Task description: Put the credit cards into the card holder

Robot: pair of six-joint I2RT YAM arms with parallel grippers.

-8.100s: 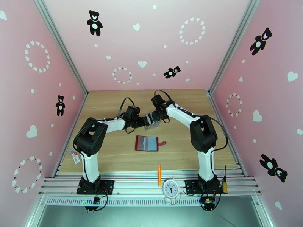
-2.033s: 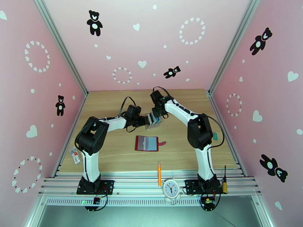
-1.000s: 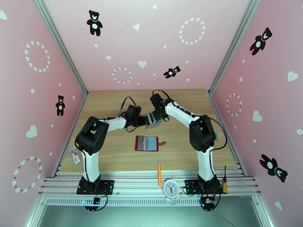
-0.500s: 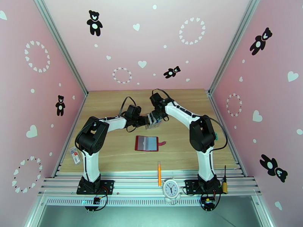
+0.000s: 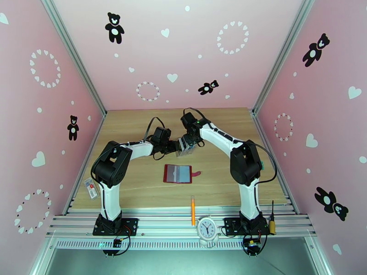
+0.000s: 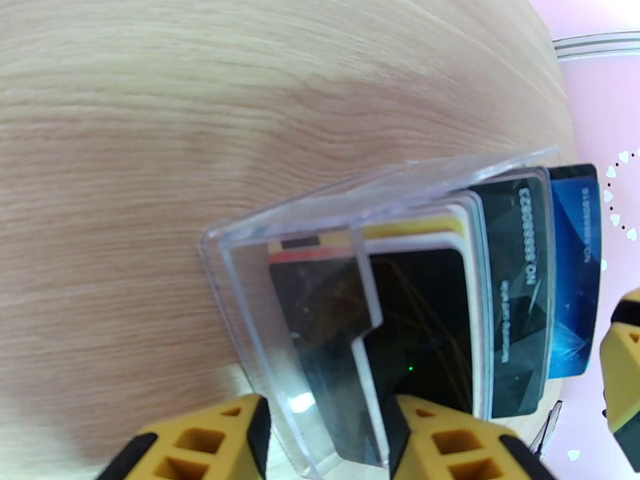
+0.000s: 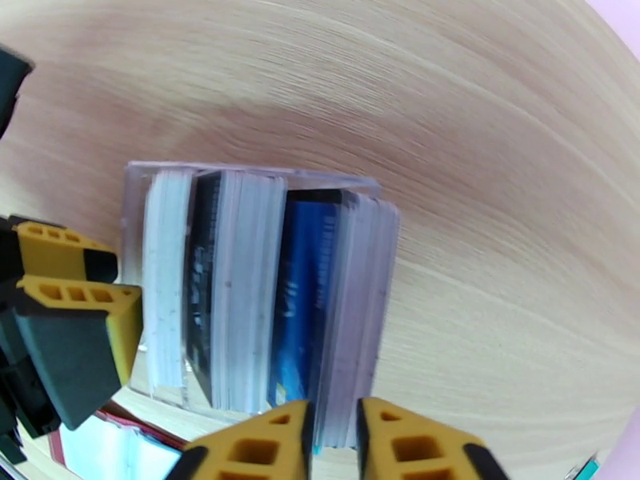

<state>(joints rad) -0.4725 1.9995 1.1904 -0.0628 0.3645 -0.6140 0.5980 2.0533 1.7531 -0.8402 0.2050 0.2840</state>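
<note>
The right gripper [image 7: 332, 418] is down over one end of the clear rack [image 6: 248, 274]. Its yellow fingers are drawn close together with card edges in the narrow gap, but through the blur I cannot tell whether they truly bite or merely straddle. That is the first worry: the blue card [image 7: 300, 298] sits tight against pale edges and the rack's end wall. A pinch here could take two cards at once, or plastic wall along with card, and then nothing lifts cleanly. A bite that catches only the thin top edge could let the card slip back or skew on the way up. At the rack's opposite end the left gripper [image 6: 328, 410] is clamped on the wall, bracing it. If a card sticks in its slot, the pull could wrench the rack in that hold, tip it, and spill the other credit cards [image 7: 240, 290] that stand on edge inside. Out from the rack, toward the arm bases, the card holder [image 5: 178, 173] lies open and unheld on the table [image 5: 137, 124]. Being loose, it may slide or fold when a card is pushed at a pocket, with no hand free to pin it.
</note>
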